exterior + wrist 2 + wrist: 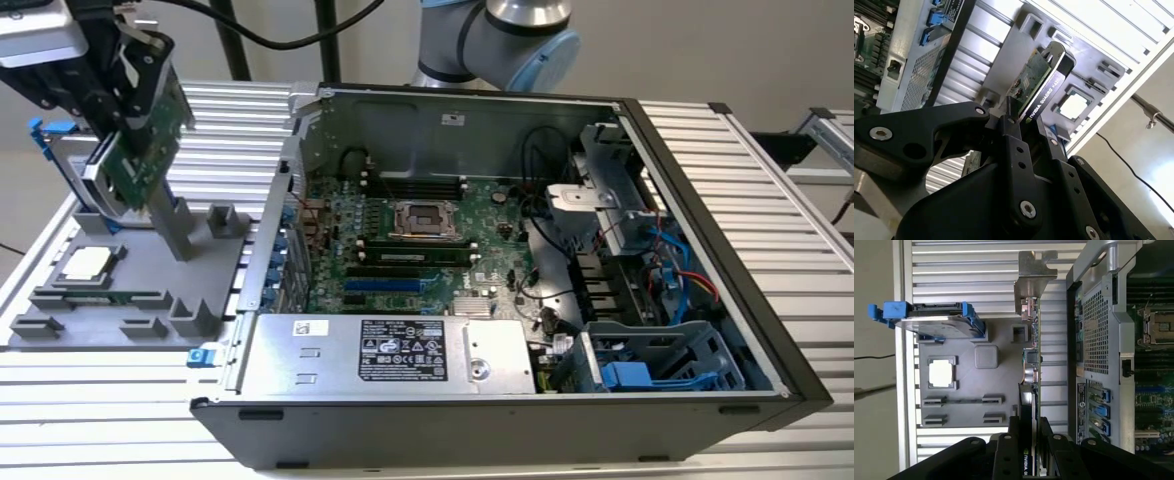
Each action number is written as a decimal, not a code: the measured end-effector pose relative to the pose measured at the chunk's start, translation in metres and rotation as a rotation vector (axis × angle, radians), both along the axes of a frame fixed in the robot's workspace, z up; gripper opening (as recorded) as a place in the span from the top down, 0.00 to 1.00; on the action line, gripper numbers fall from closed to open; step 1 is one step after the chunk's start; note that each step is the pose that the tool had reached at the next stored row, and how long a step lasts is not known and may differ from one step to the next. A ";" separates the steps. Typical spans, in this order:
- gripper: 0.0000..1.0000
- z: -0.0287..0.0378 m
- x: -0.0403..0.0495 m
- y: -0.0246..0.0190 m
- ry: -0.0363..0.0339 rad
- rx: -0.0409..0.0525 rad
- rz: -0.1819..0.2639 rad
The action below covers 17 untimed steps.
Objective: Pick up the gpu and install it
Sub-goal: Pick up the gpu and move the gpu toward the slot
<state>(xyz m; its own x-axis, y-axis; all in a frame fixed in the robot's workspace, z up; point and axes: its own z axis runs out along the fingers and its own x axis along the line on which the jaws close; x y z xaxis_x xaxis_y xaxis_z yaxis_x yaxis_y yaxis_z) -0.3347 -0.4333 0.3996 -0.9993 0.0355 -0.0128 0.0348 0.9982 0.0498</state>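
Gpu (pixel 1040 87) edge clamped in hand (pixel 1027 127).

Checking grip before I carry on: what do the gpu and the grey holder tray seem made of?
The gpu: green circuit board, glossy black cover that looks plastic, bare silver metal bracket. The grey holder tray: matte, moulded look, probably plastic.

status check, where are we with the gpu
tool shut on gpu. gpu tilted over grey tray, outside the case. hard drive beside it, apart.
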 end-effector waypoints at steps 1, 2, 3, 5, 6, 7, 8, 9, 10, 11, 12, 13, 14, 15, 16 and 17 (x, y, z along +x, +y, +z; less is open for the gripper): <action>1.00 0.0007 0.0000 0.0000 0.0000 0.0000 0.000; 1.00 0.0014 0.0000 0.0000 0.0000 0.0000 0.000; 1.00 0.0021 0.0000 0.0000 -0.0001 0.0000 0.000; 1.00 0.0037 0.0000 0.0000 0.0000 0.0000 0.000; 1.00 0.0043 0.0000 0.0000 0.0000 0.0000 0.000; 1.00 0.0051 0.0000 0.0000 0.0000 0.0000 0.000; 1.00 0.0058 0.0000 0.0000 0.0000 0.0000 0.000; 1.00 0.0065 0.0000 0.0000 -0.0001 0.0001 0.000; 1.00 0.0072 0.0000 0.0000 -0.0001 0.0000 0.000; 1.00 0.0080 0.0000 0.0000 0.0000 0.0000 0.000; 1.00 0.0089 0.0000 0.0000 0.0001 0.0000 0.000; 1.00 0.0097 0.0000 0.0000 0.0000 0.0000 0.000; 1.00 0.0105 0.0000 0.0000 -0.0001 0.0001 0.000; 1.00 0.0113 0.0000 0.0000 0.0000 0.0000 0.000; 1.00 0.0120 0.0000 0.0000 0.0000 0.0000 0.000; 1.00 0.0127 0.0000 0.0000 0.0000 0.0000 0.000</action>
